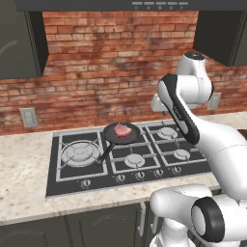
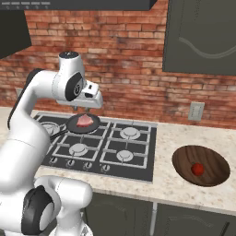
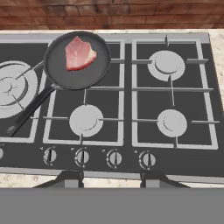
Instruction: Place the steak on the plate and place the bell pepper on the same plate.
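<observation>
One steak (image 3: 79,53) is seen lying in a black pan (image 3: 59,65) on the far left-middle burner of the hob (image 3: 175,148). Well to the right, the pepper (image 2: 197,168) rests on a wooden board (image 2: 209,159) on the desk (image 2: 170,138). The fingers (image 3: 111,180) are held part open above the hob's near edge, gripping nothing.
</observation>
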